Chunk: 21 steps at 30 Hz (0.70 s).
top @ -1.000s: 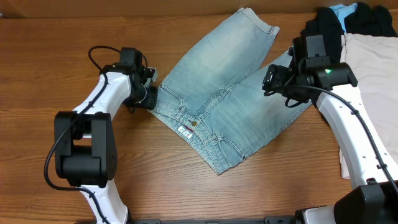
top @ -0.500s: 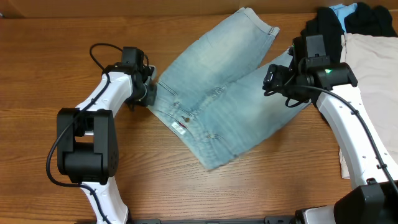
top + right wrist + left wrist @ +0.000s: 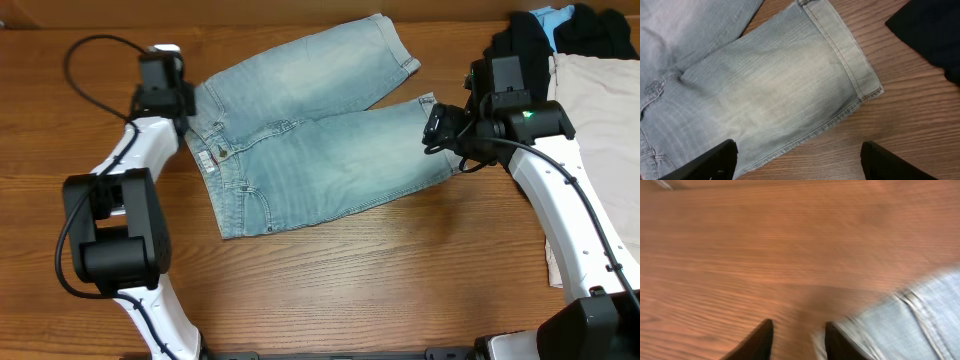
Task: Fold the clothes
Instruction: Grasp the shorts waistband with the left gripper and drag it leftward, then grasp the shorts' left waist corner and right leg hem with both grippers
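Note:
The light-blue denim shorts [image 3: 310,150] lie spread flat on the wooden table, waistband to the left and both legs pointing right. My left gripper [image 3: 172,100] sits at the upper left corner of the waistband. In the blurred left wrist view its fingers [image 3: 798,340] stand a little apart with bare wood between them, and denim [image 3: 910,325] lies against the right finger. My right gripper [image 3: 432,128] hovers by the hem of the nearer leg. In the right wrist view it is wide open [image 3: 797,160] and empty, over the edge of the leg [image 3: 765,85].
A black garment [image 3: 525,40] lies at the far right back, and its edge shows in the right wrist view [image 3: 930,30]. A beige garment [image 3: 600,110] lies along the right side under my right arm. A small pale-blue item [image 3: 550,15] shows behind the black one.
My left gripper swept up and to the left, and the shorts swung round with it from a diagonal lie to a flat, level spread. My right arm stayed still.

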Tool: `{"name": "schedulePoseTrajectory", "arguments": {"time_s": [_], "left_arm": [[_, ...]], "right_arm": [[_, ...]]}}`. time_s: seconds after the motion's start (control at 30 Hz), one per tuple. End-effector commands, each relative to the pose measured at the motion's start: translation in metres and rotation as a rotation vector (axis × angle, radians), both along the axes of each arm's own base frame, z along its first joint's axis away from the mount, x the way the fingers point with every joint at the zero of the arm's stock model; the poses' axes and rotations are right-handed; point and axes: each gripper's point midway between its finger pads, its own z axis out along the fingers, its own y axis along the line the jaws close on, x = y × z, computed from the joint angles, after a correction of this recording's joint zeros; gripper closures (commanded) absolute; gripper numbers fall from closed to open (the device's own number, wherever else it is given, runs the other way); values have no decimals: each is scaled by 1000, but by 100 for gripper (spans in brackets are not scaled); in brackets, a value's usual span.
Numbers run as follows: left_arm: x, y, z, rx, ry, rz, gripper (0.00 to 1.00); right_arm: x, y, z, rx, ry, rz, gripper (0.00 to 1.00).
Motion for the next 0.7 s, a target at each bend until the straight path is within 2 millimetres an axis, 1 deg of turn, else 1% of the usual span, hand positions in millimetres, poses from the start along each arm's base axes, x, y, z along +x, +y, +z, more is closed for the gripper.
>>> {"name": "schedulePoseTrajectory", "arguments": {"time_s": [0.0, 0.07, 0.1, 0.13, 0.17, 0.2, 0.27, 0.3, 0.37, 0.4, 0.47, 0.53, 0.6, 0.67], "left_arm": [[6, 9, 13, 29, -34, 31, 38], [6, 6, 15, 28, -27, 27, 17], [4, 4, 15, 26, -14, 23, 10], [1, 0, 14, 22, 8, 15, 2], [-2, -6, 13, 11, 34, -2, 0], [-6, -15, 12, -7, 67, -27, 0], [-19, -37, 12, -57, 142, -87, 0], [-28, -51, 12, -84, 191, -124, 0], [-50, -74, 13, -145, 281, -156, 0], [-64, -83, 14, -189, 319, -133, 0], [-91, -97, 14, -261, 389, -58, 0], [-113, -110, 13, -315, 453, -11, 0], [-135, -127, 10, -366, 536, -31, 2], [-156, -137, 8, -417, 610, -7, 4]], "right_arm": [[3, -2, 8, -5, -27, -1, 18], [4, -3, 8, -10, -29, -4, 17], [4, -4, 9, -15, -32, -7, 17], [5, -5, 9, -17, -34, -8, 11], [6, -4, 9, -16, -39, -7, 1], [7, -4, 10, -15, -45, -7, 0], [8, -4, 10, -16, -48, -7, 0], [8, -4, 10, -17, -48, -8, 0], [8, -7, 10, -32, -48, -15, 0], [7, -9, 10, -42, -47, -20, 0], [6, -13, 9, -64, -42, -31, 0], [7, -15, 9, -74, -43, -36, 0], [7, -17, 9, -81, -44, -39, 0], [6, -18, 9, -87, -42, -42, 0]]}}
